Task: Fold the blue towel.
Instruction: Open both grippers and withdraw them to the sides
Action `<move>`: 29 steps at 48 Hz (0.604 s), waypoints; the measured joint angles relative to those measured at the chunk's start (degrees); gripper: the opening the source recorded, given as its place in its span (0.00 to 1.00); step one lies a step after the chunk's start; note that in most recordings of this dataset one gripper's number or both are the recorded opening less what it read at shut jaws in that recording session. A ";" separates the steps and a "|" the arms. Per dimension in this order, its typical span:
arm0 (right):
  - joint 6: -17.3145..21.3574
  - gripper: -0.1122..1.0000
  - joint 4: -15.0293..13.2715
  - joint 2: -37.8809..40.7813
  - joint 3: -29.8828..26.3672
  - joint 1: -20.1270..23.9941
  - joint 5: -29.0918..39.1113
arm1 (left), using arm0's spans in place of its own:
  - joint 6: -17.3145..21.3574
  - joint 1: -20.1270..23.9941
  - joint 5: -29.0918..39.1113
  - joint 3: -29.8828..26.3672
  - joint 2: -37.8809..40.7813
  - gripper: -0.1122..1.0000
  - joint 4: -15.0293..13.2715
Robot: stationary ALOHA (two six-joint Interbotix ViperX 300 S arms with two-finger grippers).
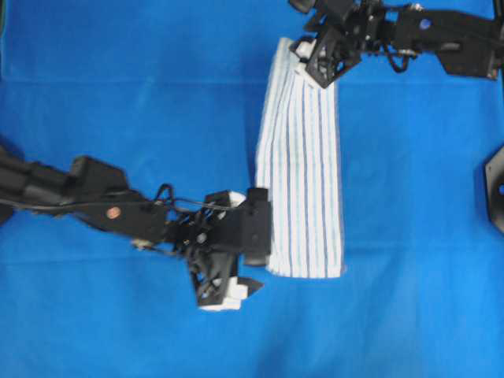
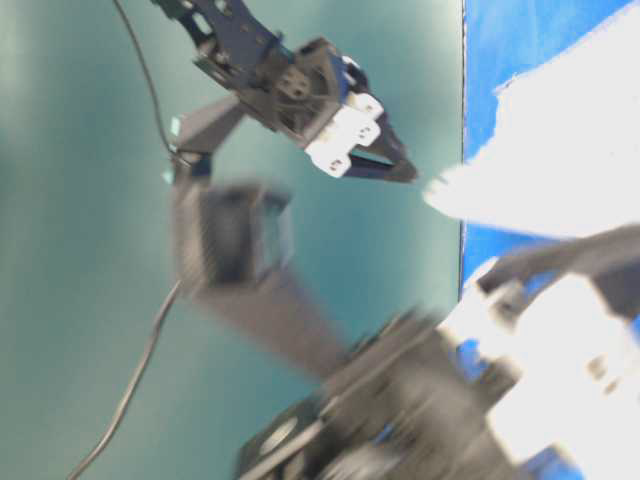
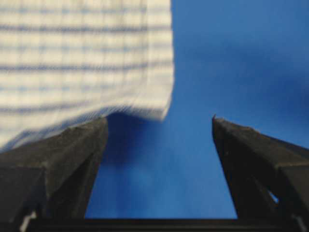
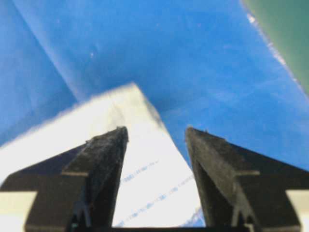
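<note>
My left gripper (image 1: 236,279) at towel's lower left corner, jaws spread wide, holding nothing; left wrist view shows cloth edge loose just past my left finger (image 3: 72,145). Blue towel (image 1: 303,177) lies folded into long narrow strip, white with thin dark-blue stripes. My right gripper (image 1: 309,57) above towel's top end, jaws parted, nothing clamped; towel corner lies beneath them. Towel rests on plain blue sheet (image 1: 118,102), except its top end, still raised. Teal wall (image 2: 80,250) behind.

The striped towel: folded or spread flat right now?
Folded. The striped towel lies as a narrow strip on the blue sheet, its long left side rounded like a fold.
</note>
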 measured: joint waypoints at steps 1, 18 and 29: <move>0.00 0.60 0.00 -0.70 0.26 0.00 0.09 | 0.09 0.00 0.09 0.53 -0.79 0.79 0.00; 0.00 0.60 0.00 -16.35 9.76 4.83 -1.05 | 5.63 3.08 -5.10 10.63 -15.91 0.78 0.09; 0.00 0.60 0.00 -27.51 17.40 10.46 -5.63 | 10.11 8.35 -17.58 18.46 -22.15 0.78 0.09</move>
